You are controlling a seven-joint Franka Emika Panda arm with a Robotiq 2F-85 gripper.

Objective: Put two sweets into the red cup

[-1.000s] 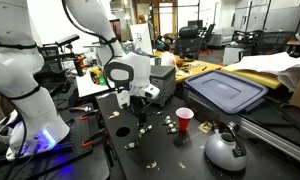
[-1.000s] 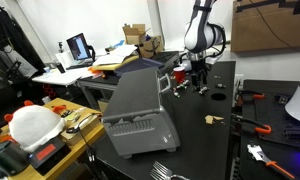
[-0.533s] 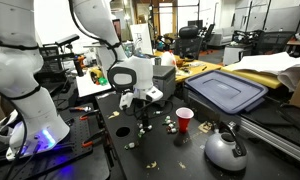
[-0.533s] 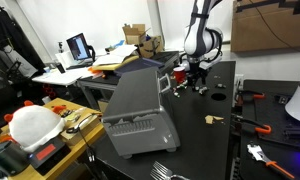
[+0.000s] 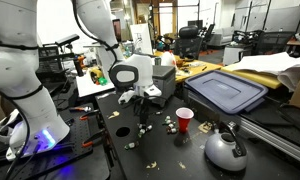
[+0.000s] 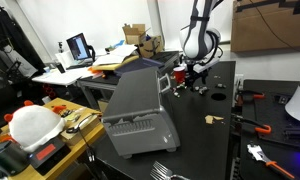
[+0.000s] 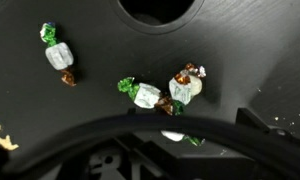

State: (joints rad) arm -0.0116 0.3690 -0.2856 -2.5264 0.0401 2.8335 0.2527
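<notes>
A robot arm's gripper is hanging low over a black table, near scattered sweets. The red cup is standing upright just beside them, near a grey kettle. The wrist view is showing four wrapped sweets, one lying apart and three close together. The pincer is wide open.

On the black desk lie scattered pale wrapped sweets. A small red plastic cup stands among them, and a rounded grey kettle sits nearer, to the right.
</notes>
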